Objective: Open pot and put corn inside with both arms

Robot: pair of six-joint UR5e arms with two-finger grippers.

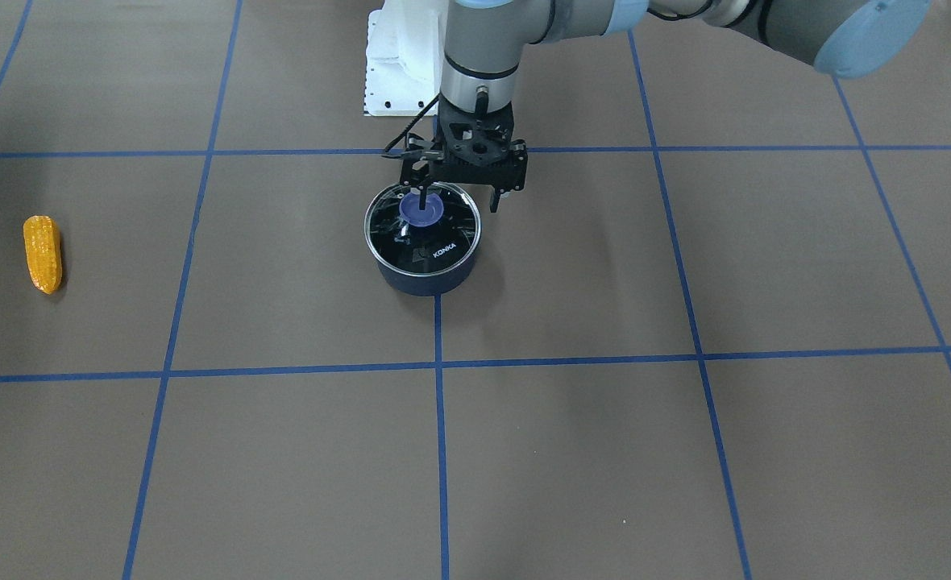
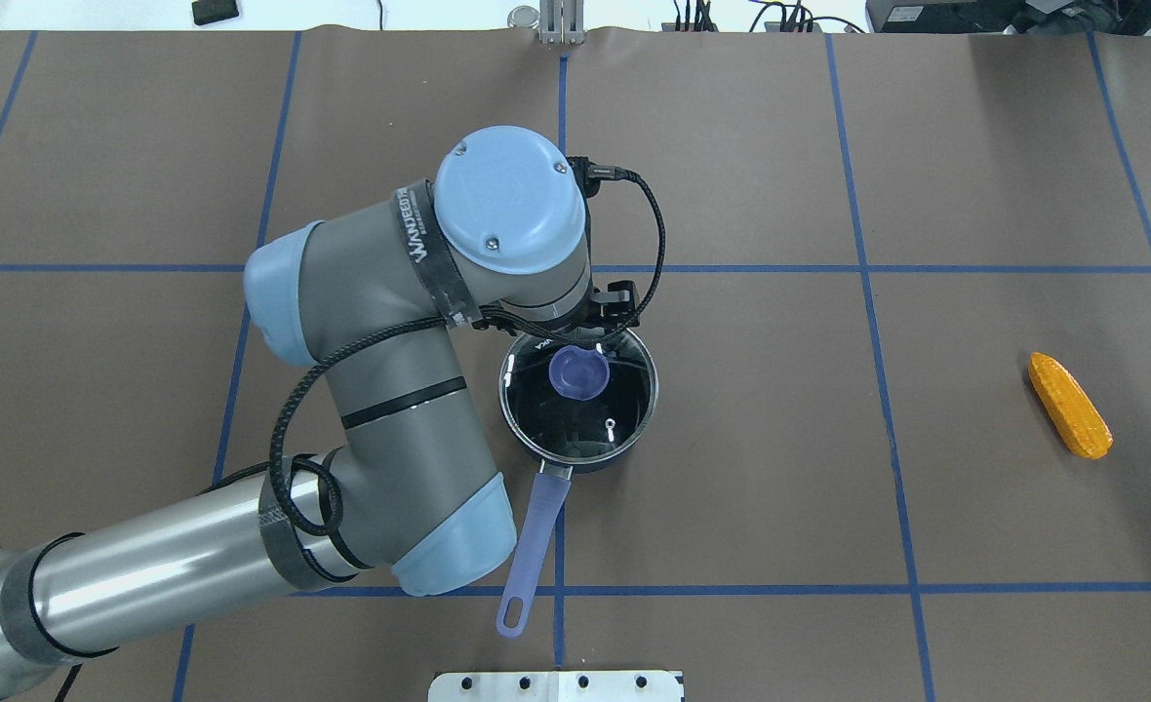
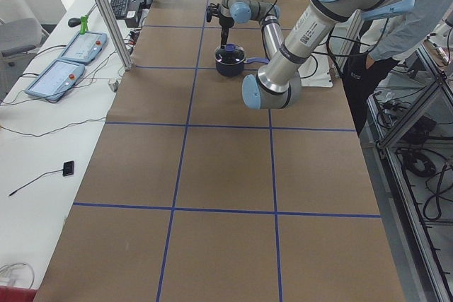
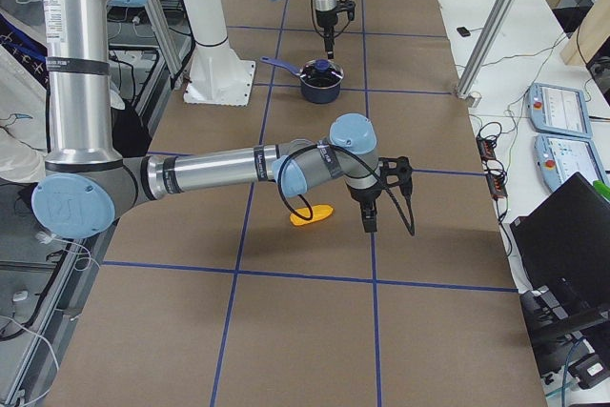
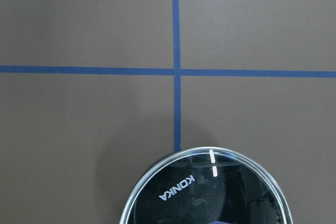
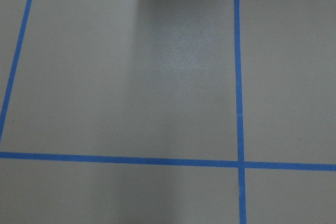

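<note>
While the glass lid (image 1: 423, 242) is sitting shut on the dark blue pot (image 1: 425, 280) at mid-table, the left gripper (image 1: 458, 205) is hanging over it with its jaws spread wide and gripping nothing. One finger (image 1: 420, 189) is pointing down at the lid's purple knob (image 1: 421, 211), though whether it is touching cannot be told. The other finger is standing out past the pot's rim. The pot's purple handle (image 2: 532, 541) is pointing back toward the robot's base.

The corn (image 1: 43, 253) is lying flat on the brown table (image 1: 604, 451), far off to the robot's right and well apart from the pot.

Seen from the right end of the table, the right arm (image 4: 219, 171) is stretching out level, with the right gripper (image 4: 369, 219) pointing downward. In that view the arm is crossing in front of part of the corn. Whether that gripper is spread or clenched cannot be told. Its wrist camera is taking in brown table crossed by blue tape lines (image 6: 239, 77).
</note>
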